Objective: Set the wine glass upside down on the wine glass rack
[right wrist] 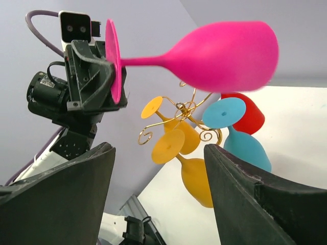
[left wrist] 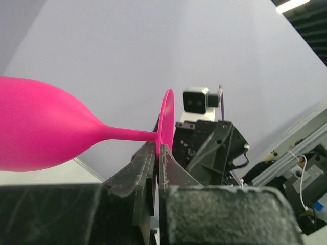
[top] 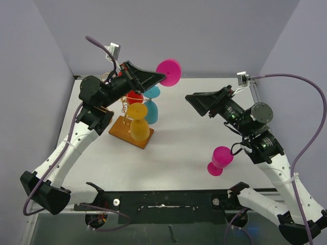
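Your wine glass rack (top: 124,106) stands on its wooden base (top: 127,137), left of centre on the table (top: 189,132). It carries two yellow glasses (top: 140,128), a teal glass (top: 152,113) and a red glass (top: 134,96), hung bowl-down by their feet in the gold curls.

Your left arm rises from the near left corner, bends at the elbow and reaches rightward above the rack. Your left gripper (top: 156,77) is clamped tight on the foot disc of the pink wine glass (top: 168,71). That glass lies on its side in the air, above and just right of the rack, not touching it.

Your right gripper (top: 196,102) faces the wine glass from well apart, its fingers spread wide with nothing between them. A second pink glass (top: 220,159) rests on the table beside your right arm.
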### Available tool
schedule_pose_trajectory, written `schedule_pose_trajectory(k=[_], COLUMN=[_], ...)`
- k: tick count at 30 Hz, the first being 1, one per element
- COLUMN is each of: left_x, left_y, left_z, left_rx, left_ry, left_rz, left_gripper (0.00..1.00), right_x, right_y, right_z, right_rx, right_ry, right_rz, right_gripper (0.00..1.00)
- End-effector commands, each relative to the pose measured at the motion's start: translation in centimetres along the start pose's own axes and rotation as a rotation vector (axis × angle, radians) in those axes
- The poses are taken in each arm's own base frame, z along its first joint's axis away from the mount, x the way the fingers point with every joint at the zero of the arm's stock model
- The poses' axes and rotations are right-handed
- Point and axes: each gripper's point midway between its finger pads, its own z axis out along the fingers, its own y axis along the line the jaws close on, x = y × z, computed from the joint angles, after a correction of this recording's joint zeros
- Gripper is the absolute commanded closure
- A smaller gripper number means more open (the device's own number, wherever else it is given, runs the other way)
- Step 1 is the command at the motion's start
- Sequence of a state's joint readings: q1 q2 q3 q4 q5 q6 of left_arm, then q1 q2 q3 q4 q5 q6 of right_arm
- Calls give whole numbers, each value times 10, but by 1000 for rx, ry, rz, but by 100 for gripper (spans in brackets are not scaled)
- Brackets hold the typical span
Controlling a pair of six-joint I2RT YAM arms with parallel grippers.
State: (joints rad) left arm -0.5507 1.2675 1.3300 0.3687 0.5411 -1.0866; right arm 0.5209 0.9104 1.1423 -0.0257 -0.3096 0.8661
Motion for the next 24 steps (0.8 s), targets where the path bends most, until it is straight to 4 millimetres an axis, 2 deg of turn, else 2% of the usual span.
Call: schedule_pose_trajectory(k=[1,6,10,13,19,21,24], left_x=[-49,-93,-133,-159,-203,-213,-218], left_y=[-31,-27,-11,5,35,46,69], left_z=[0,-10,-32,-57,-122,-142,-164], left_rx=[58,28,-56,-143,-358,-451,-616], left_ry=[-86,-163,-246,-315,-462,-500,-535], left_rz=[129,199,254,284,357,395,416], left_gripper=[100,100,100,100,100,100,100], right_x=[-28,-29,-27,-26,-22,-20,-18], right_y=[19,17,12,10,3,1,-2], right_z=[-13,-17,-19,-19,-18,-17,-18], right_rx=[-27,-13,6,12,33,36,47], right_ry=[-106,-116,-117,-112,-105,-100,-96], right_rz=[-58,-82,-95,-101,-103,-99,-92], right_gripper=[29,28,27,27,27,27,27])
